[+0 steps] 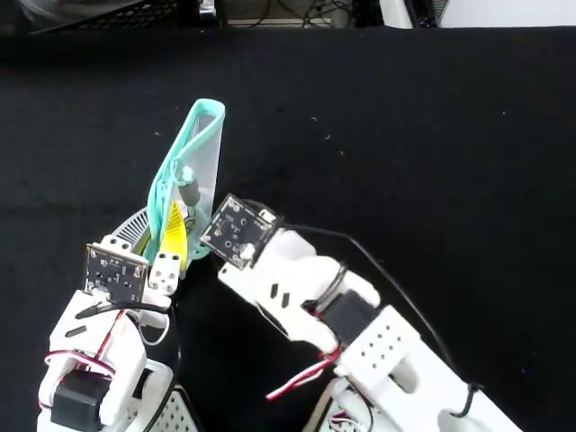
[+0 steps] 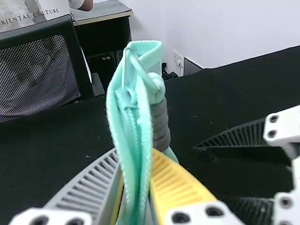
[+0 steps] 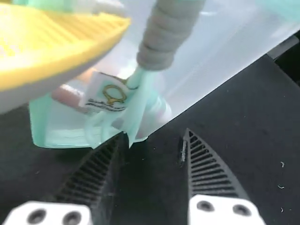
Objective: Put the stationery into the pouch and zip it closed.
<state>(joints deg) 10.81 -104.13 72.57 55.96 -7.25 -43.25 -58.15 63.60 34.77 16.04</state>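
Much of this is hard for me to read. The right gripper (image 3: 152, 140) is tucked under its own wrist camera in the high view, so I judge it from its wrist view. There its two black fingers stand well apart with nothing between them, and one tip is just beside the lower corner of the pouch (image 1: 193, 162). The pouch stands on edge, left of the middle of the desk (image 1: 432, 135), its mint zipper band uppermost and its far end tilted up. The left gripper (image 1: 166, 238) is clamped on its near end, yellow finger one side and grey finger the other, with the zipper band pinched between them. A grey ribbed sleeve on the pouch's pull cord sits against the band. Through the translucent wall I make out a white label (image 3: 107, 96) with a gold mark and a blurred pink shape (image 3: 70, 96), but what else the pouch holds is too smeared to name. I cannot tell how far the zip is drawn.
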